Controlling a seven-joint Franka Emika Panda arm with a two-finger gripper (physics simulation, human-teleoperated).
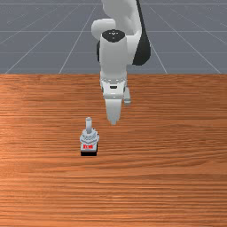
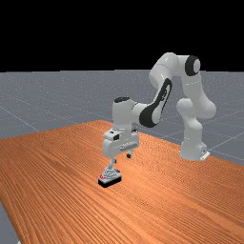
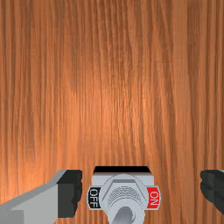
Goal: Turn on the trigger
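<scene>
Hanging apart from its target: open pincer (image 1: 120,111) beside an untouched switch (image 1: 90,138)

The switch stands on its black base (image 1: 88,153), on the front view's left of the pincer and well in from the table's (image 1: 177,177) edge on the arm's (image 2: 123,114) side. Resting flat on that base, it leaves its lever (image 1: 88,125) free at the top, where a push from above or the side could reach it.

The fingers (image 3: 70,192) stand wide apart, holding nothing. They are spread along the line that runs from the OFF plate (image 3: 93,197) to the ON plate (image 3: 153,197), probably so that either one could press the lever along its travel. The red ON plate faces the front camera; the lever seems to lean the other way, towards the arm, so the switch is most likely off.

Before any press, the pincer probably needs to shift sideways and down, with one finger on the lever's OFF side. A push too low could catch the body and slide the base instead.
</scene>
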